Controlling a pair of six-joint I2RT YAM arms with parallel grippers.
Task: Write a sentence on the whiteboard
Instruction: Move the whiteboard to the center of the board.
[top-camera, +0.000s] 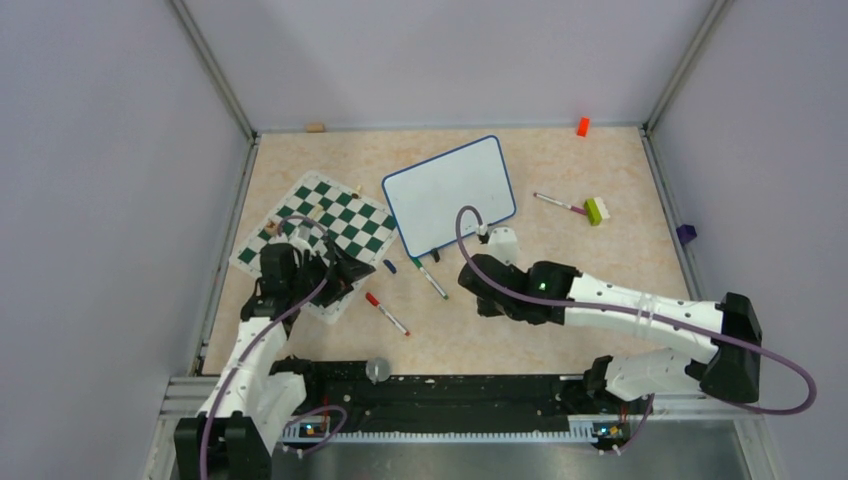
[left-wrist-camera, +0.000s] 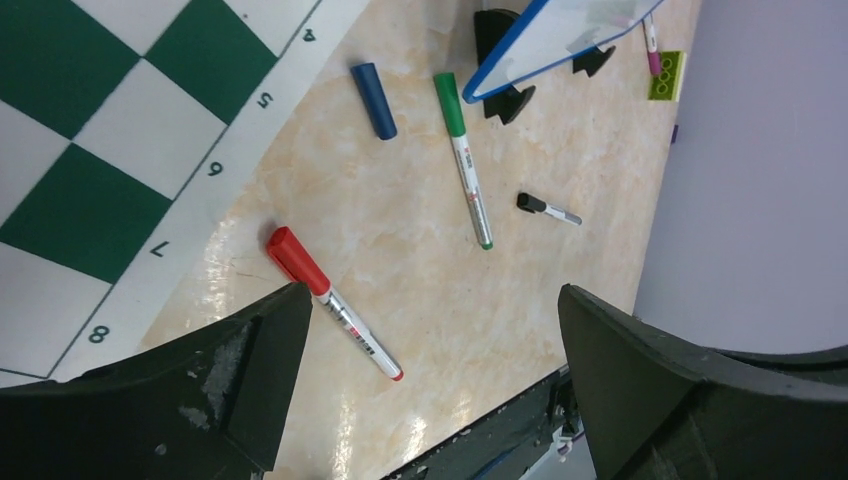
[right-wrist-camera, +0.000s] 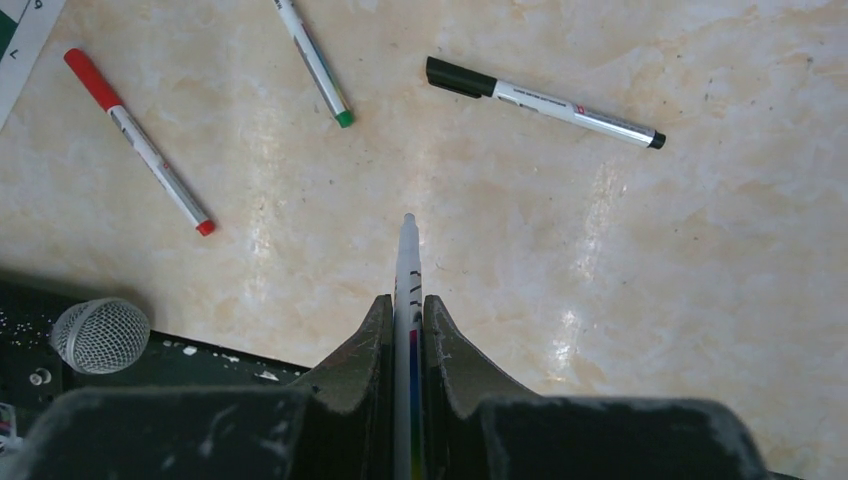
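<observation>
left fingers (left-wrist-camera: 250, 370) spread wide over chess mat (left-wrist-camera: 90, 150) edge, right fingers (right-wrist-camera: 370, 350) clamping marker (right-wrist-camera: 407, 260) near whiteboard (top-camera: 450, 190) edge

Loose markers (top-camera: 431, 279) before whiteboard (top-camera: 450, 195)

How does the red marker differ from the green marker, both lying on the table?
Colour: the red marker has a red cap and a red end plug, while the green marker has green ones.
Place: the red marker lies close to the edge of the chess mat, while the green marker lies just in front of the whiteboard.
Shared: both lie flat, capped, with white barrels.
</observation>
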